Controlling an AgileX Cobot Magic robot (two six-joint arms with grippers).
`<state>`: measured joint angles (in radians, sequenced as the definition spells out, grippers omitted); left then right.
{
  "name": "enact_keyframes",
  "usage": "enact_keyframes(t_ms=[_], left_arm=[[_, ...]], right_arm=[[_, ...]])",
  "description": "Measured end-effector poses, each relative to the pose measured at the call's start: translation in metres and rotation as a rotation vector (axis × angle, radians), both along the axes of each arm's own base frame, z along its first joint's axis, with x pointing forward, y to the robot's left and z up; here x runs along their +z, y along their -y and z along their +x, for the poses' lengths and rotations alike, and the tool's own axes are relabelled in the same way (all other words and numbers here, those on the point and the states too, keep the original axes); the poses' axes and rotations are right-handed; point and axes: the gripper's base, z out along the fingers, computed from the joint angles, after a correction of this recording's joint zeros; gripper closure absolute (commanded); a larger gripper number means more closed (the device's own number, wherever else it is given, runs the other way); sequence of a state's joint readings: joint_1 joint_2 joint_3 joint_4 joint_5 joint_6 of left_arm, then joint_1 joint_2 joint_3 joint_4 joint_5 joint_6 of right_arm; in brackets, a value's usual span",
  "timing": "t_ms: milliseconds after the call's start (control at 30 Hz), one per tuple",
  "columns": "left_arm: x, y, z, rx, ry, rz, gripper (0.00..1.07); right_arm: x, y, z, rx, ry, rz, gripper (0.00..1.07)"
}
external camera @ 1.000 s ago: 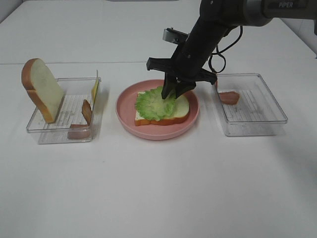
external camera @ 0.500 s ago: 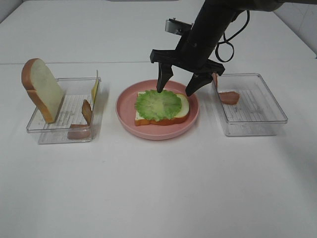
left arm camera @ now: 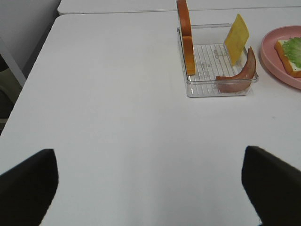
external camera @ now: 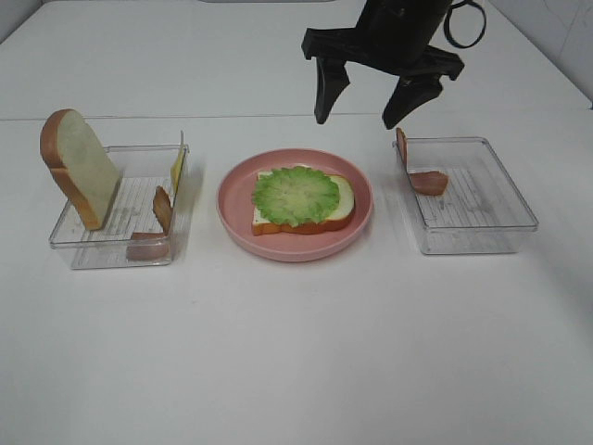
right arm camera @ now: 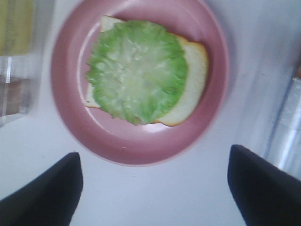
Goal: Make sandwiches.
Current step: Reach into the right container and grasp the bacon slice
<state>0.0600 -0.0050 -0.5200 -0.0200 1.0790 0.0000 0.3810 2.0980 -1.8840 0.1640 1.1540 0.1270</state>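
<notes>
A slice of white bread (external camera: 341, 197) with a round ruffled lettuce leaf (external camera: 296, 195) on top lies on the pink plate (external camera: 236, 209) in the middle; it also shows in the right wrist view (right arm camera: 136, 70). My right gripper (external camera: 363, 104) is open and empty, raised above the plate's far right side. A second bread slice (external camera: 79, 167) stands on edge in the left clear tray (external camera: 93, 248), with a yellow cheese slice (external camera: 176, 168) and bacon strips (external camera: 162, 208). More bacon (external camera: 428, 181) lies in the right tray (external camera: 505, 222). My left gripper (left arm camera: 150, 181) is open, over bare table.
The white table has a seam line across the back (external camera: 185, 118). The left tray, seen from the left wrist (left arm camera: 217, 89), sits beyond the left gripper, with the plate's rim (left arm camera: 268, 61) past it.
My right gripper has let go of the lettuce on the bread, opened, and risen up and to the right. The lettuce now lies flat on the slice.
</notes>
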Motion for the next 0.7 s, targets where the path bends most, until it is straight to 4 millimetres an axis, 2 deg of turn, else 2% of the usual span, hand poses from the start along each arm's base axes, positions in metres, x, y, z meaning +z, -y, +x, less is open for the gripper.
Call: enact_keyframes(t_ms=[167, 267, 367, 433, 533, 600, 700], left_arm=[[0.0, 0.0, 0.0, 0.0, 0.0, 0.0, 0.09], [0.0, 0.0, 0.0, 0.0, 0.0, 0.0, 0.09], [0.0, 0.0, 0.0, 0.0, 0.0, 0.0, 0.09], [0.0, 0.0, 0.0, 0.0, 0.0, 0.0, 0.09], [0.0, 0.0, 0.0, 0.0, 0.0, 0.0, 0.09], [0.0, 0.0, 0.0, 0.0, 0.0, 0.0, 0.09], [0.0, 0.0, 0.0, 0.0, 0.0, 0.0, 0.09]], right_arm=[[0.0, 0.016, 0.0, -0.031, 0.001, -0.157, 0.25], [0.0, 0.018, 0.001, -0.038, 0.007, -0.162, 0.25], [0.0, 0.028, 0.007, -0.07, 0.02, -0.155, 0.25], [-0.002, 0.049, 0.016, -0.13, 0.018, -0.132, 0.25], [-0.003, 0.054, 0.018, -0.143, 0.014, -0.124, 0.25], [-0.013, 0.068, 0.029, -0.18, 0.023, -0.097, 0.25], [-0.016, 0.069, 0.031, -0.182, 0.025, -0.092, 0.25]])
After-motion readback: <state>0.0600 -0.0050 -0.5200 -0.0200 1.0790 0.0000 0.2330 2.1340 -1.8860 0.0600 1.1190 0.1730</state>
